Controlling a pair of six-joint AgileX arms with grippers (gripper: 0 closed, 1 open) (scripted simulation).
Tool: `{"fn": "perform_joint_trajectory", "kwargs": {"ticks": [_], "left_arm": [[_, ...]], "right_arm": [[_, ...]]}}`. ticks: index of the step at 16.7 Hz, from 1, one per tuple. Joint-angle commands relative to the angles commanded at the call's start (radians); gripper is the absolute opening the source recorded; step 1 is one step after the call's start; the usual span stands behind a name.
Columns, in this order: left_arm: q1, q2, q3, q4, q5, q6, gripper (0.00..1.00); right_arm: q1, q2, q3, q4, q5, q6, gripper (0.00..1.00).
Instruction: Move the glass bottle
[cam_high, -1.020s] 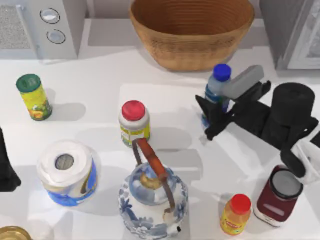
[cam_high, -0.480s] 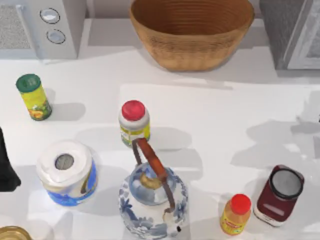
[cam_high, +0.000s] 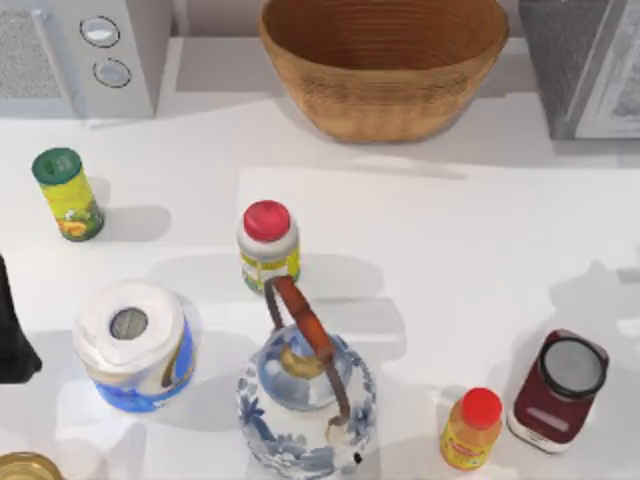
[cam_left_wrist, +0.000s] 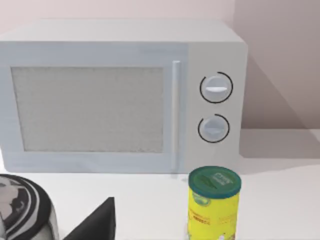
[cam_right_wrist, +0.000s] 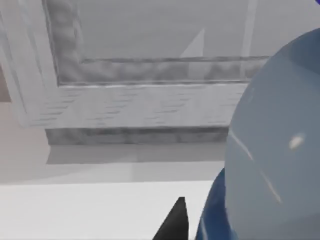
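One second ago the right gripper stood just right of and below the wicker basket (cam_high: 385, 60), with the glass bottle standing cap-up in it. Since then both have gone off past the basket's right side, and only a soft shadow (cam_high: 600, 300) is left on the table (cam_high: 450, 220) down there.

Nothing else has budged, biggest first: microwave (cam_high: 80, 55) left of the basket, blue-white kettle (cam_high: 305, 395) well below it, paper roll (cam_high: 132, 342) lower left, white jar (cam_high: 267, 245) between basket and kettle, dark red jar (cam_high: 560, 390) and orange bottle (cam_high: 470, 428) lower right, green-lid can (cam_high: 66, 193) far left.

In the right wrist view the glass bottle (cam_right_wrist: 270, 150) sits huge and close, with the right gripper (cam_right_wrist: 176, 224) pinching it, one dark tip tight against its blue label, and a grey appliance (cam_right_wrist: 150, 100) behind. Honestly can't tell which way its long axis runs from that.

Left arm (cam_high: 12, 330) stays parked far lower left of the basket. Can't tell the left gripper (cam_left_wrist: 97, 225) state.
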Motion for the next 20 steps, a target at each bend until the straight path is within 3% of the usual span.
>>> {"fn": "perform_joint_trajectory", "kwargs": {"ticks": [10,15,20], "left_arm": [[0.000,0.000,0.000,0.000,0.000,0.000,1.00],[0.000,0.000,0.000,0.000,0.000,0.000,1.00],[0.000,0.000,0.000,0.000,0.000,0.000,1.00]], "right_arm": [[0.025,0.324,0.165,0.146,0.034,0.004,0.00],[0.031,0.350,0.189,0.167,0.041,0.006,0.00],[0.031,0.350,0.189,0.167,0.041,0.006,0.38]]}}
